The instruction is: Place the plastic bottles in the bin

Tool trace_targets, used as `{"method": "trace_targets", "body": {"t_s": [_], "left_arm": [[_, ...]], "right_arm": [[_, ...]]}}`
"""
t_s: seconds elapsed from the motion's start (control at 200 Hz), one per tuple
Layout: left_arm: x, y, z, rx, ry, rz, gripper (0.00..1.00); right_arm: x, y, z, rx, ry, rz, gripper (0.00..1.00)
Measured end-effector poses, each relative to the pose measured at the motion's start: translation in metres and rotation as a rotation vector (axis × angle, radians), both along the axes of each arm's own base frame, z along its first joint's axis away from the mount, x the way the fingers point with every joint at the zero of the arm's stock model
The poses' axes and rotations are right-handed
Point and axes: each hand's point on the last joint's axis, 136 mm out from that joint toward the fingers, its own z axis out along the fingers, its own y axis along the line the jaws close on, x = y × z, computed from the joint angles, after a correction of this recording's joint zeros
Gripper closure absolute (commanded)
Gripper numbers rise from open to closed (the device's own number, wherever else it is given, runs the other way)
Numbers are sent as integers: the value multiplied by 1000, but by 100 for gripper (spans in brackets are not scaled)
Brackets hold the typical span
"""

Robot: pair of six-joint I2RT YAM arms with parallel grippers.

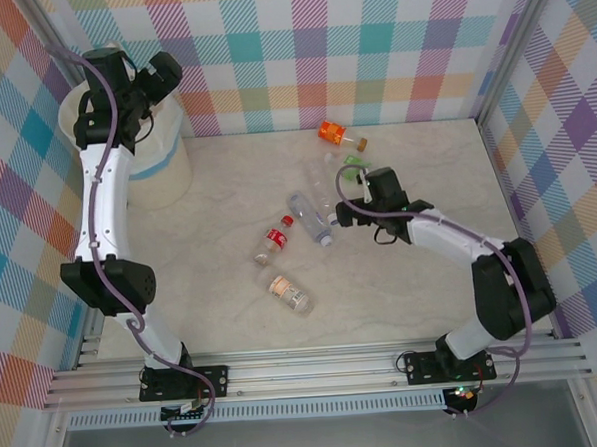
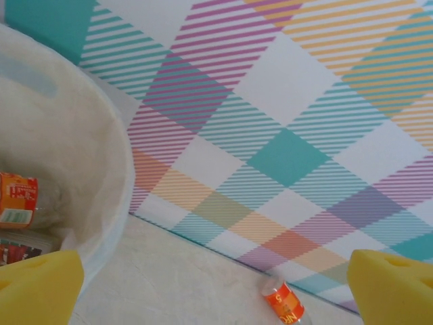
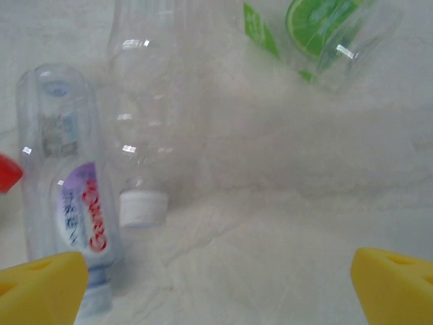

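The clear bottle [image 3: 139, 115] lies flat on the table [image 3: 284, 203], white cap [image 3: 142, 208] toward the right gripper [image 3: 216, 288], long axis straight away from it. Likely empty: light, slick, crushable, prone to rolling; grip mid-body. Both grippers gape empty, the left gripper [image 2: 216, 288] by the bin [image 2: 115, 156]

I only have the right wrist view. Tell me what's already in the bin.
Observer: The left wrist view shows an orange-labelled bottle lying inside the bin.
Operator: Report where the left gripper is.
Observer: The left gripper hangs open above the bin's edge.
Operator: Name a bottle outside my frame.
Observer: In the top view, a peach-labelled bottle lies closest of all to the table's near edge.
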Motion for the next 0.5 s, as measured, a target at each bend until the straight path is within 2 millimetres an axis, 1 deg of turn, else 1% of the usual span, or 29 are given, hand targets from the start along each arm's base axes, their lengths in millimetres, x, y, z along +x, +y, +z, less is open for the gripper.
{"method": "trace_targets", "body": {"t_s": [0.07, 0.165, 0.215, 0.27, 0.375, 0.425, 0.5], "left_arm": [[-6, -8, -1, -5, 4, -27, 0], [-14, -18, -4, -13, 9, -60, 0], [-21, -22, -8, -20, 11, -76, 0], [-28, -26, -13, -31, 9, -84, 0], [-44, -30, -21, -79, 5, -94, 0], [-53, -33, -25, -106, 3, -100, 0], [-68, -37, -29, -140, -3, -112, 0]], "right_arm": [[20, -3, 3, 1, 14, 24, 0], [43, 1, 9, 26, 41, 68, 3], [53, 9, 13, 60, 50, 102, 5], [57, 21, 14, 95, 63, 138, 5], [58, 48, 2, 122, 113, 202, 6], [59, 59, -9, 117, 143, 216, 9], [59, 69, -26, 109, 186, 213, 12]]}}
